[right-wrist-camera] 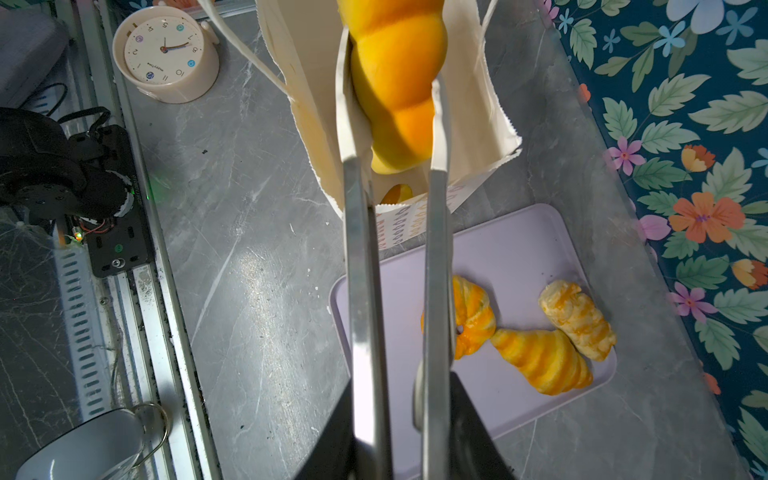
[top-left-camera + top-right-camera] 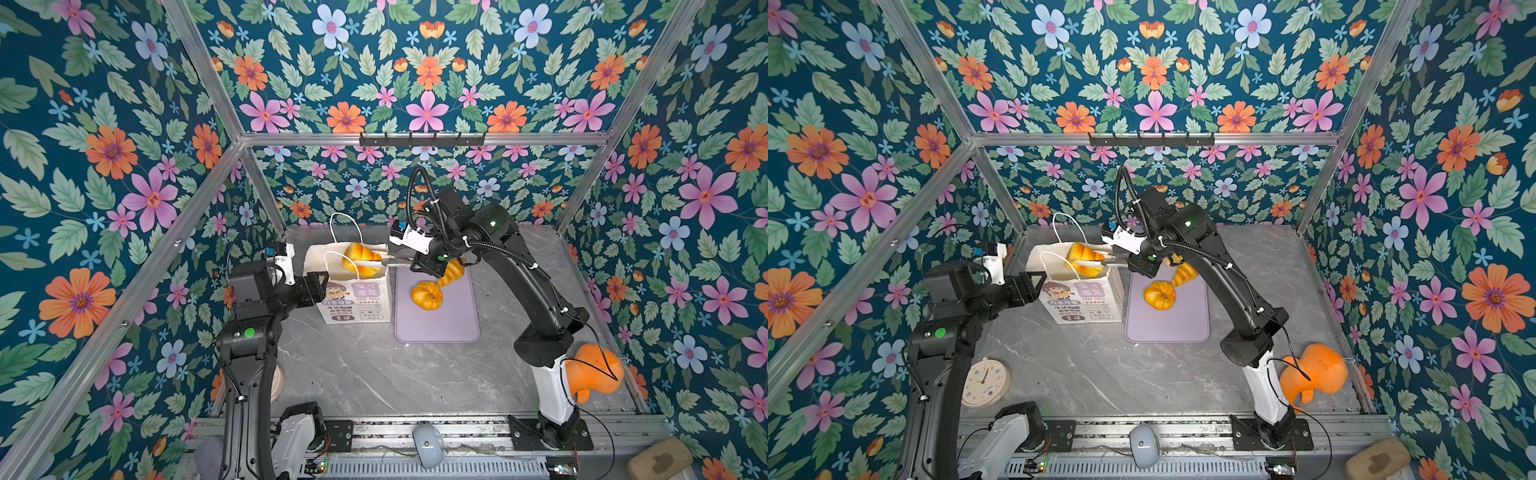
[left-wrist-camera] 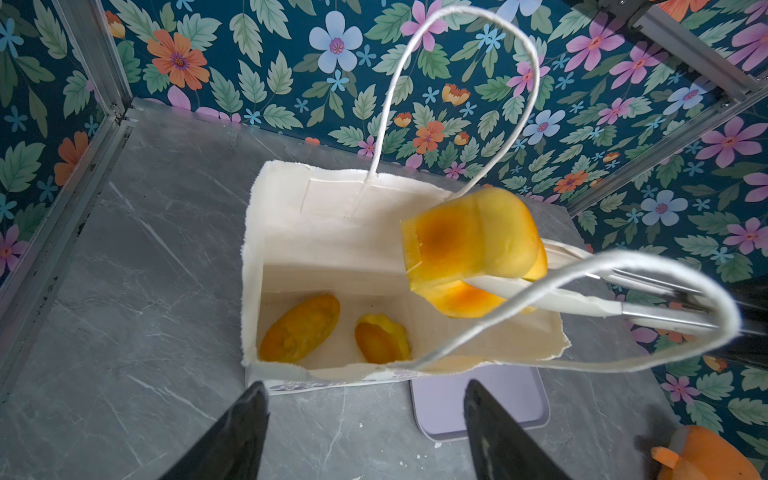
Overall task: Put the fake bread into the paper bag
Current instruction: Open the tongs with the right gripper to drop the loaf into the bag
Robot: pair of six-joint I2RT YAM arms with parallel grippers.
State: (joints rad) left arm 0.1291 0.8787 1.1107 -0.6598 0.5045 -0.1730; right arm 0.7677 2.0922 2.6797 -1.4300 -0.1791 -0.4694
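The white paper bag (image 2: 357, 301) (image 2: 1086, 301) stands upright on the grey table, its mouth open. My right gripper (image 2: 415, 264) (image 1: 399, 415) is shut on metal tongs (image 1: 361, 249), and their tips pinch a ridged, tapering piece of fake bread (image 2: 359, 259) (image 3: 469, 245) (image 1: 399, 83) just above the bag's mouth. Two fake breads (image 3: 300, 328) (image 3: 382, 338) lie on the bag's floor. A pumpkin bun (image 2: 427, 295), a croissant (image 1: 540, 361) and a braided pastry (image 1: 577, 320) lie on the lilac tray (image 2: 436, 328). My left gripper (image 2: 318, 282) (image 3: 365, 399) stands open beside the bag's front, holding nothing.
A cream clock (image 2: 985, 382) sits near the left arm's base. An orange plush lump (image 2: 594, 370) lies at the front right by the right arm's base. The bag's cord handles (image 3: 519, 54) stand up around the held bread. A grey mug (image 2: 428, 444) rests on the front rail.
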